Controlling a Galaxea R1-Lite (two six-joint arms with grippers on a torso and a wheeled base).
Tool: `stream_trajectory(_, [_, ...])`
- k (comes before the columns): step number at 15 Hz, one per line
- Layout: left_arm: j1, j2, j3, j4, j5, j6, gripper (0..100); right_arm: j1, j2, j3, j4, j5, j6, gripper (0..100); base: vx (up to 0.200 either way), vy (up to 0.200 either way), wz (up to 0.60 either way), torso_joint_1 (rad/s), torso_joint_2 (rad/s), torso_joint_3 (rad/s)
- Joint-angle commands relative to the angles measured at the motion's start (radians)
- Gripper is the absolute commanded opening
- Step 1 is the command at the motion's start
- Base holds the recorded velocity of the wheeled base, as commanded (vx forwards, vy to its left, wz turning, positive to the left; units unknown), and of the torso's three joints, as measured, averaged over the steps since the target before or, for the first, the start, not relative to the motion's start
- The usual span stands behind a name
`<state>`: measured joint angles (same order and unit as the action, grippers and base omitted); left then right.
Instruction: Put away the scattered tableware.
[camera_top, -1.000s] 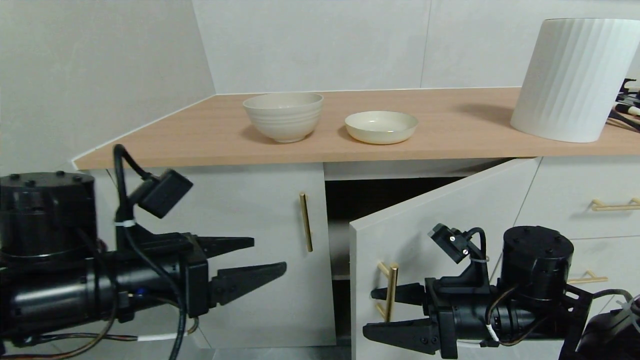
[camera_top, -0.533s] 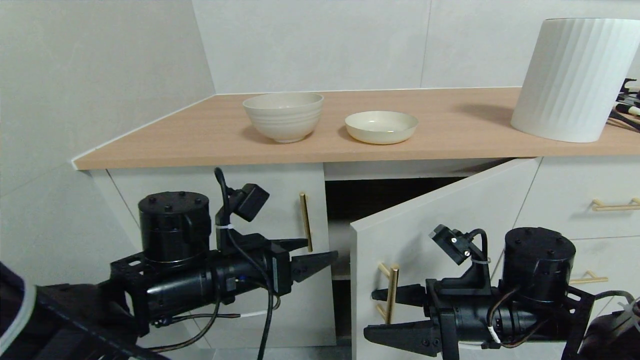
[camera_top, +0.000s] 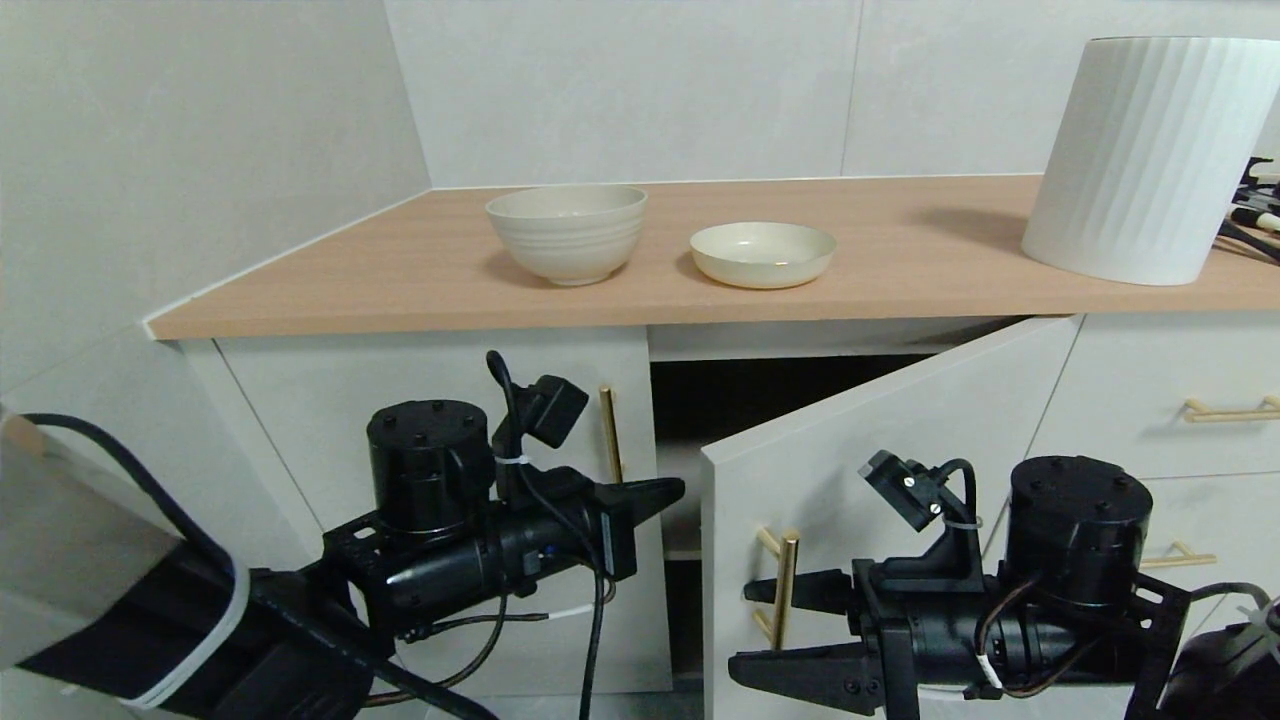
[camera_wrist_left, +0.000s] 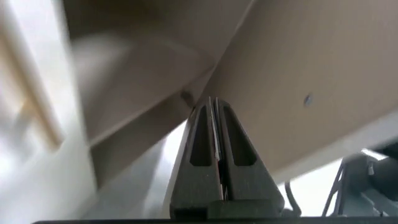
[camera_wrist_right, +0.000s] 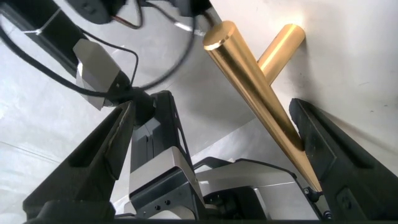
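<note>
1. On the wooden countertop (camera_top: 420, 270), a cream ribbed bowl (camera_top: 567, 232) and shallow cream dish (camera_top: 763, 253) sit untouched.
2. Right gripper (camera_top: 745, 628) gapes wide astride the brass handle (camera_top: 783, 585) of the ajar white door (camera_top: 880, 450), clamping nothing, presumably ready to pull.
3. Left gripper (camera_top: 672, 492), pinched together and empty, points into the dark cupboard opening (camera_top: 760, 390).

The wooden counter (camera_top: 400, 270) carries a deep bowl (camera_top: 566, 232) towards its left end, a shallow dish (camera_top: 763, 253) just beside the bowl, and a ribbed white container (camera_top: 1150, 160) well apart at the right.

Left gripper (camera_wrist_left: 212, 106), fingers pressed together, tips directed at a junction of pale cabinet panels (camera_wrist_left: 311, 68).
</note>
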<state>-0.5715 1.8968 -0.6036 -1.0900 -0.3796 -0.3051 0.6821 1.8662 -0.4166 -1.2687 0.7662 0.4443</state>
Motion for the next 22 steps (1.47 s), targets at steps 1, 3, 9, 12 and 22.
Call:
stream_trajectory(1, [-0.005,0.128,-0.048,-0.096,-0.039,0.001,0,0.000,0.002,0.001,0.002,0.001,0.001,100,0.000,0.000,0.00,0.000,0.00,0.000])
stream_trajectory(3, [-0.004,0.199,-0.054,-0.182,-0.053,0.000,0,0.000,0.001,0.001,0.002,0.001,0.001,100,0.000,0.000,0.00,0.000,0.00,0.000])
stream_trajectory(9, [-0.044,0.251,-0.031,-0.370,-0.099,0.008,0,-0.007,-0.013,0.001,0.002,-0.002,0.001,100,0.000,0.000,0.00,0.000,0.00,0.000])
stream_trajectory(12, [-0.076,0.245,-0.005,-0.407,-0.122,0.006,0,-0.026,-0.044,0.012,0.003,-0.004,0.001,100,0.000,0.000,0.00,0.000,0.00,0.000])
stream_trajectory(22, [-0.133,0.242,-0.024,-0.401,-0.124,0.001,0,-0.150,-0.134,0.202,0.002,-0.059,-0.076,100,0.000,0.000,0.00,0.000,0.00,0.000])
